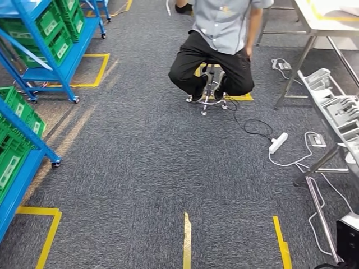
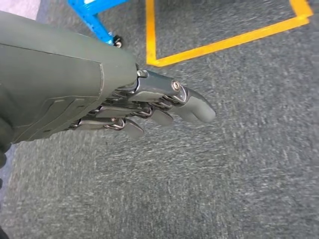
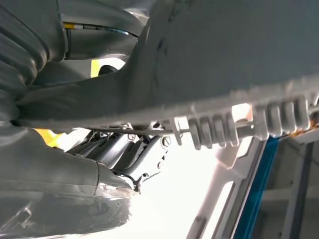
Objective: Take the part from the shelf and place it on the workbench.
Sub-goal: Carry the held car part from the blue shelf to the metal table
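My left hand (image 2: 150, 107) hangs over the floor with fingers (image 2: 161, 117) extended, slightly apart and holding nothing, while my right hand (image 3: 124, 154) has its fingers (image 3: 112, 149) curled against a large grey part (image 3: 226, 55).

Factory floor, blue bin racks (image 1: 50, 39), floor tape (image 1: 187, 241)

We look from head height, forward and down, over grey carpet (image 1: 139, 168) toward seated person (image 1: 220, 45). Left wrist camera sits close behind left hand (image 2: 150, 104), facing carpet; shares carpet, yellow tape (image 2: 226, 42), blue shelf (image 1: 30, 134). Right wrist camera presses close under grey part (image 3: 226, 55).
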